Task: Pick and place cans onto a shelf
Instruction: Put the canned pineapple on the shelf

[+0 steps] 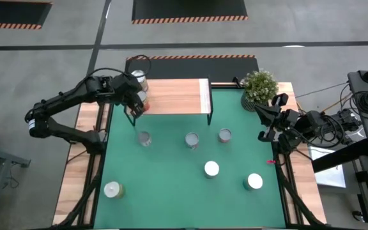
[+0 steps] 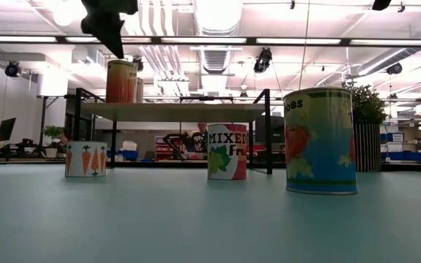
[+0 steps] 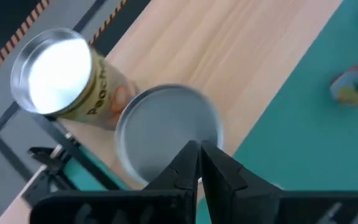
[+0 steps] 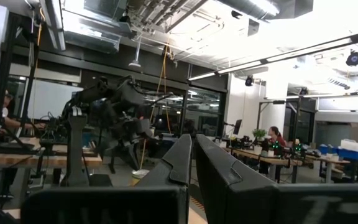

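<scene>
Hovering with fingers pressed together and empty above two cans [image 3: 166, 134] at the shelf [image 1: 177, 96] corner, the left gripper [image 3: 199, 152] looks finished placing, while the right gripper [image 1: 262, 135], likewise pinched together, waits by the table edge.

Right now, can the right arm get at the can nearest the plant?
Probably yes. The right hand, shut, waits at the table's right edge; only bare green mat lies between it and that can, with the plant off to the side.
</scene>
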`<state>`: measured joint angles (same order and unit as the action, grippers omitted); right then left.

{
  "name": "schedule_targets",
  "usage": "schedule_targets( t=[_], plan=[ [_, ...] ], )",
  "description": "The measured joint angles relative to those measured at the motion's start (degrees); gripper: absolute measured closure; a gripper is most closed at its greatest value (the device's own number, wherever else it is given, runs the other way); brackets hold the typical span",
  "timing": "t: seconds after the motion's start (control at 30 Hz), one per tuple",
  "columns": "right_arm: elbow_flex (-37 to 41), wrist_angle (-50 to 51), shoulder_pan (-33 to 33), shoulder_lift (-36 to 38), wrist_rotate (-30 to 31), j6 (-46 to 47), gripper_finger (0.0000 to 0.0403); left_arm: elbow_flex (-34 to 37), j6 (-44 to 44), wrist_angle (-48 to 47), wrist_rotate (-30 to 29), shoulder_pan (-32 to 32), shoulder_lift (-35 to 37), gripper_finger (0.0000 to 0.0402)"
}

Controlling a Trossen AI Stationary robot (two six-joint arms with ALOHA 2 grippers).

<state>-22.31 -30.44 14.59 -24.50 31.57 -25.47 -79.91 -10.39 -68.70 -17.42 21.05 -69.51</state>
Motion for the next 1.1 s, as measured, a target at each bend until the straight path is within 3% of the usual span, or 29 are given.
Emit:
schedule_targets(
  t=[0.2, 0.43, 0.57, 0.67, 0.83, 1.1],
  plan=[
    [0.00, 0.15, 0.00, -0.04, 0.01, 0.00, 0.0390, 5.04, -1.65, 18.16, -3.00, -10.98, 3.12, 0.0402],
    [0.00, 2.12, 0.01, -0.05, 0.00, 2.62, 0.0390, 20.08, 6.26, 48.47, -5.90, -30.18, 6.36, 0.0402],
    [0.00, 3.20, 0.00, -0.06, -0.07, 4.86, 0.0390, 27.74, 9.09, 57.59, -5.90, -38.17, 6.65, 0.0402],
    [0.00, 3.26, 0.00, -0.06, -0.50, 6.52, 0.0390, 31.53, 5.31, 58.68, -9.00, -41.82, 6.82, 0.0402],
    [0.00, 2.86, 0.00, -0.96, -0.55, 8.63, 0.0390, 35.50, -2.95, 53.92, -21.45, -44.21, 7.44, 0.0401],
    [-5.64, 6.39, 0.00, -7.64, -0.47, 12.09, 0.0390, 35.60, -7.24, 43.48, -27.21, -41.51, 11.96, 0.0401]
  ],
)
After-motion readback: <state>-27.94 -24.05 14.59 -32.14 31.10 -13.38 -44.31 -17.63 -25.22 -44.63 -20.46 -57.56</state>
